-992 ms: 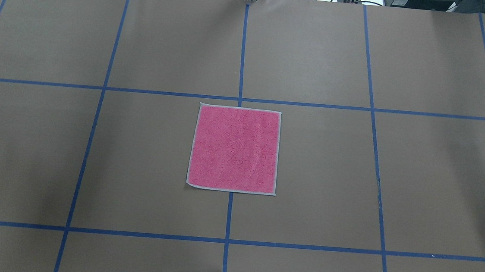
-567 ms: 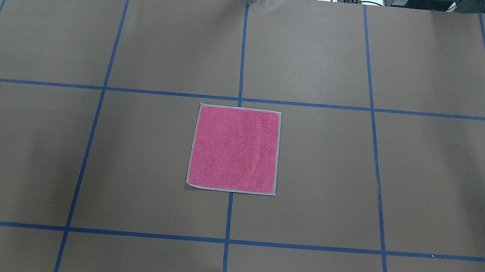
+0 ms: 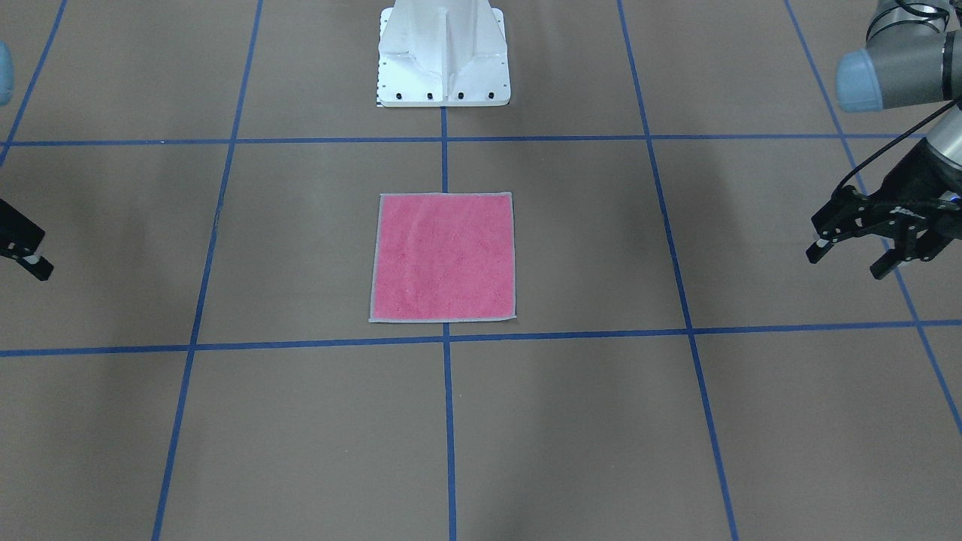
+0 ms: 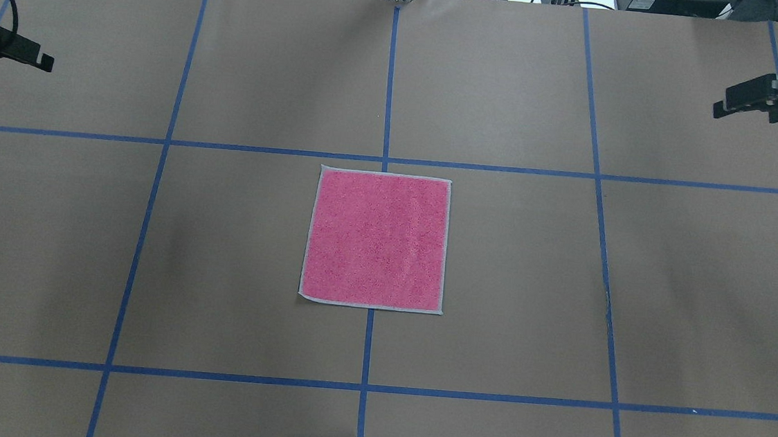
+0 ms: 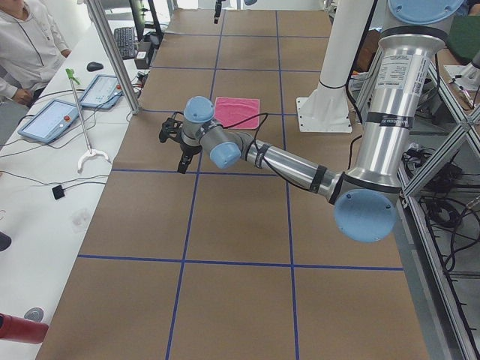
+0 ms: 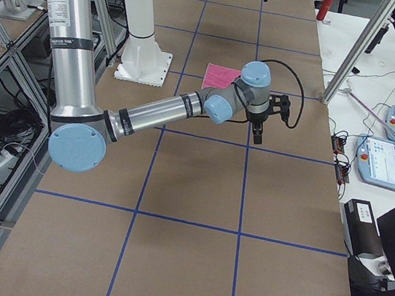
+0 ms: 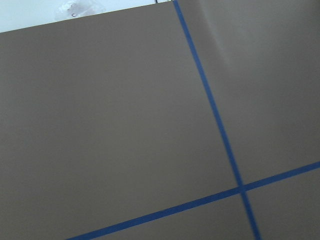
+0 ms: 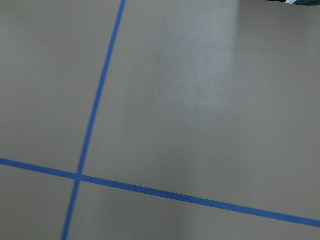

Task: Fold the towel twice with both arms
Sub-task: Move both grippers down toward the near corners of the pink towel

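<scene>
towel (image 4: 375,240) lies flat on the counter (image 4: 494,289), pink face up, light grey hem showing all round. Sits straddling the centre blue tape line (image 4: 390,86), just out from the white pedestal (image 3: 443,60). Unfolded, so neither fold is done.

handling, my read: terry cloth, light and floppy, no stiffness to speak of. Won't slip in a pinch, the pile should grab. Nothing fragile. Risk is the opposite: lying this flat, an edge is hard to get a finger under, and the brown paper below could get pinched or dragged with it. Lifted by one corner it'll sag and twist, so two holds at once.

where to grab: the two corners of one edge, on the hem, one per arm. Hem is the firmest bit. The corner nearest the pedestal on the robot's left looks a touch kicked out in the overhead view, possibly an easier start. Carry that edge over to the opposite one and keep the corners level.

left end effector (image 3: 848,263): fingers spread, holding nothing, off at the side, well apart from the towel.
right end effector (image 4: 731,106): also far out to its side, only partly in frame or seen edge-on, can't tell whether it's spread or pressed together. Nothing in it that I can see.

containers: no bin, tray or box in any view.
</scene>
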Available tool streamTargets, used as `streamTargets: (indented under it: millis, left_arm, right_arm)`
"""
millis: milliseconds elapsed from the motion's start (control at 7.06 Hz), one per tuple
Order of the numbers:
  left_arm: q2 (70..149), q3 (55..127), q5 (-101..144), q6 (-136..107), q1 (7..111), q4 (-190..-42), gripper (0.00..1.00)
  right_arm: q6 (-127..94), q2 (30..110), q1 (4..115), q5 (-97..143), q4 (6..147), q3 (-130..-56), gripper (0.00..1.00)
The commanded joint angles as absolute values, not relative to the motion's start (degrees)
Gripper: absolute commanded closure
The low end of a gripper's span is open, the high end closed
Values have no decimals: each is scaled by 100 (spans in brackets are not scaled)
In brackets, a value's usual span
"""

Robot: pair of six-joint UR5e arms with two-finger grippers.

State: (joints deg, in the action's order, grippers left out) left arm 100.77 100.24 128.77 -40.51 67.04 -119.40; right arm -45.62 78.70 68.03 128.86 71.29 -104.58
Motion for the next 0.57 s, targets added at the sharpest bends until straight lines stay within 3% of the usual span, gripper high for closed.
streamTargets:
  millis: [0, 425]
  left_arm:
    - [10195, 10046, 12841, -6143, 6033, -12940, 0]
    - [10335, 10528, 10897, -8457, 4269, -13324, 0]
  right_arm:
    - [-7003, 7524, 6225, 12711, 6709, -10590, 1]
    - [-9250, 7602, 4410, 10591, 6170, -11178, 0]
